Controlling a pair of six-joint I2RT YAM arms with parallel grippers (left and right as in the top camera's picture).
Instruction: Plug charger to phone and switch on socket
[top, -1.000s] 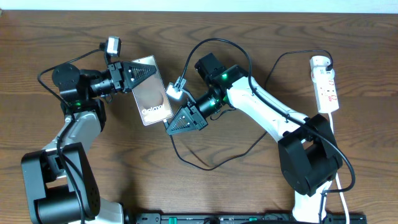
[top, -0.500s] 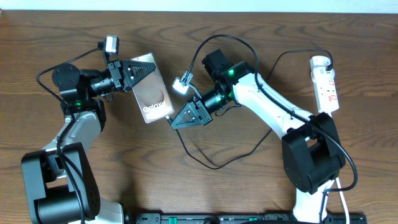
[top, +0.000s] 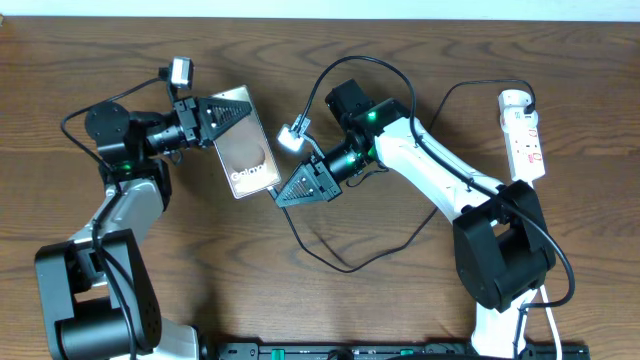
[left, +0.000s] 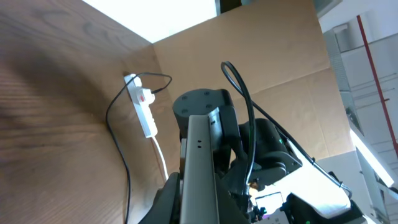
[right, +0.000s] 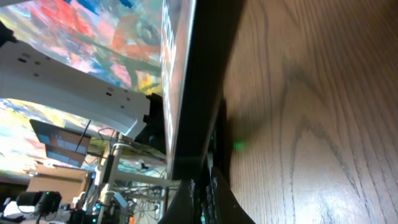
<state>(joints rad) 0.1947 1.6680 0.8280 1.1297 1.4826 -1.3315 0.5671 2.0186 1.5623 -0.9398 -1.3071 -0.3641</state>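
The phone (top: 248, 150), a silvery glossy slab, is held tilted above the table. My left gripper (top: 238, 112) is shut on its upper end; in the left wrist view its grey edge (left: 199, 155) runs up between that gripper's (left: 202, 208) fingers. My right gripper (top: 275, 196) is shut on the free end of the charger (top: 330, 262), a thin black cable, right at the phone's lower corner. In the right wrist view the phone's edge (right: 199, 74) stands just past this gripper (right: 208, 193); the plug tip is hidden. The white socket (top: 524, 140) lies at the far right.
The charger's slack loops over the wooden table (top: 400, 300) between the arms and runs up to the socket's far end. In the left wrist view the socket (left: 143, 109) and the black cable (left: 121, 162) lie beyond the phone. A white cord (top: 541, 270) trails from the socket toward the front.
A second ago my right gripper shifted slightly right and up with the cable end, staying at the phone's lower corner. Nothing has moved in the last half second.
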